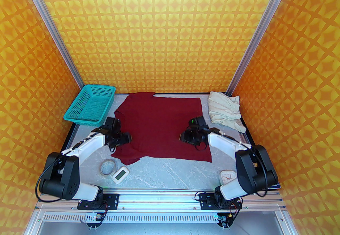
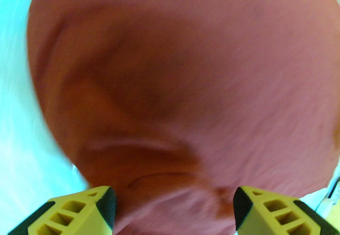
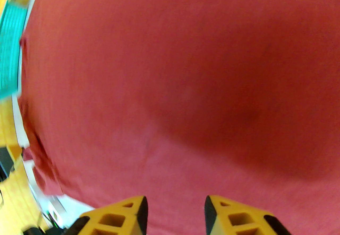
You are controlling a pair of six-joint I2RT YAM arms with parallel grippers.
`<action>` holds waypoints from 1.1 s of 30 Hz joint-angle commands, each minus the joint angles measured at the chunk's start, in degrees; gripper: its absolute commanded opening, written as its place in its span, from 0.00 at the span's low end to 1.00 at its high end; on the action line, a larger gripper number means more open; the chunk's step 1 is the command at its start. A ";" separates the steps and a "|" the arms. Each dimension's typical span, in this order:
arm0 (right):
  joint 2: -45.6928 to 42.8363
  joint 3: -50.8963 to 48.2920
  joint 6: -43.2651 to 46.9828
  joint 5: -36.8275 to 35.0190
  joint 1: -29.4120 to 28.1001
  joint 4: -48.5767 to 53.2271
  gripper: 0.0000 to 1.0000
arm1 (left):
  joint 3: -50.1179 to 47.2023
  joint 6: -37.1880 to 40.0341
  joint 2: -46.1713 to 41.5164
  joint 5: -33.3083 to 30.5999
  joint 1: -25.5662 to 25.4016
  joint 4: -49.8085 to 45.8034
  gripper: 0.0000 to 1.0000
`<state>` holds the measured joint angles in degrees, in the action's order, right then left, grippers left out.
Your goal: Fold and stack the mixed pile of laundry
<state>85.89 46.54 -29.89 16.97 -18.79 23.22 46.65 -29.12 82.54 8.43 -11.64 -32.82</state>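
Note:
The dark red T-shirt (image 1: 162, 127) lies spread over the middle of the table, with a sleeve bunched at its near left corner. A cream cloth piece (image 1: 225, 112) sits crumpled at the back right. My left gripper (image 1: 124, 139) hovers over the shirt's left side. In the left wrist view its yellow fingers (image 2: 79, 210) stand wide apart, so the left gripper (image 2: 175, 204) is open above wrinkled red cloth (image 2: 186, 69). My right gripper (image 1: 187, 137) hangs over the shirt's right part. The right gripper (image 3: 175, 212) is open with nothing between its fingers, above smooth red cloth (image 3: 172, 69).
A teal mesh basket (image 1: 90, 105) stands at the back left corner. Near the front left lie a roll of tape (image 1: 107, 167) and a small white device (image 1: 120, 174). A white clock-like object (image 1: 228, 175) sits by the right arm's base.

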 commanded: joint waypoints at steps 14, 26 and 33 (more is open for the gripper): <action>7.66 8.64 4.10 -11.22 4.88 7.65 0.42 | 5.62 -0.72 6.36 -3.84 -0.47 1.62 0.76; 28.40 35.99 5.41 -16.60 14.34 9.86 0.34 | 20.52 8.47 11.35 -5.82 -3.17 -0.10 0.72; 44.92 58.96 6.75 -20.55 16.88 17.59 0.09 | 37.75 9.53 29.73 -1.42 -2.56 6.92 0.68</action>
<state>126.30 98.98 -24.25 -0.32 -2.79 35.38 79.20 -21.52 106.67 4.21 -14.63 -29.17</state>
